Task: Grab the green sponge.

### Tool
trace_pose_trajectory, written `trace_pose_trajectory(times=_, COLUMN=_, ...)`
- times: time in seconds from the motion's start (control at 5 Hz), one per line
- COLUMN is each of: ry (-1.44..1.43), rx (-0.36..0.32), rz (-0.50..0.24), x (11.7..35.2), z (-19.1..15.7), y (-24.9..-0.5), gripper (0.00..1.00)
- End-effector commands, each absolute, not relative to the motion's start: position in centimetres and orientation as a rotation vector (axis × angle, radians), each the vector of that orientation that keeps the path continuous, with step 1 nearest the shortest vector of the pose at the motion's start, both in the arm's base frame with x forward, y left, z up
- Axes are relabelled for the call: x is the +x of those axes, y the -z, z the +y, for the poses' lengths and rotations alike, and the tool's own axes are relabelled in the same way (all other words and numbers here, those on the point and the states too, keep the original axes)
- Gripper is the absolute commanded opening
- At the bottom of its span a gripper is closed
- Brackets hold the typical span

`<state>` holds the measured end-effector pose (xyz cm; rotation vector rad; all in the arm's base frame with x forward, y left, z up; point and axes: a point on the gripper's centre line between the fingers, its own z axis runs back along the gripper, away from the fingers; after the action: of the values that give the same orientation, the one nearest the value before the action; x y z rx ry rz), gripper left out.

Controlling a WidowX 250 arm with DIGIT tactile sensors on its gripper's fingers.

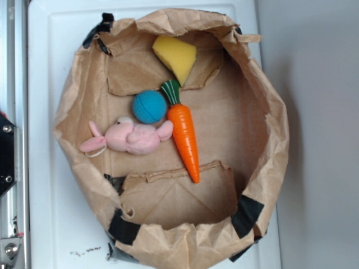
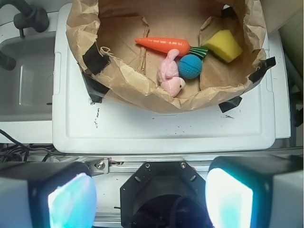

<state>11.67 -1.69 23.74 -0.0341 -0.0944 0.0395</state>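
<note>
sponge: green sponge (image 1: 175, 56) (looks yellow) lies at paper bag (image 1: 263, 162) far end, near carrot (image 1: 185, 134) leaves
gripper: gripper (image 2: 151, 192) fingers spread wide, empty, well outside bag
risk: crumpled bag wall could snag fingers; carrot top or blue ball (image 1: 149, 107) grabbed instead

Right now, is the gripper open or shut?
Open. In the wrist view the gripper shows its two fingers far apart with nothing between them, well short of the paper bag holding the green sponge.
</note>
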Motion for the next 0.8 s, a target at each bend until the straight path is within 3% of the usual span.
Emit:
trace_pose_trajectory(times=0.0, ry=-0.039, rx=-0.034, rz=-0.094, x=11.7, z=-1.7, y=-23.7, gripper=1.00)
trace_pose_trajectory(times=0.2, ry=0.056, rx=-0.106, rz=-0.107, x=14.8, z=-2.5, y=-23.6, gripper=1.00)
trace_pose_trajectory(times=0.6, ry=0.072, rx=-0.083, rz=-0.152, x=15.6, z=-2.5, y=-22.8, gripper=1.00)
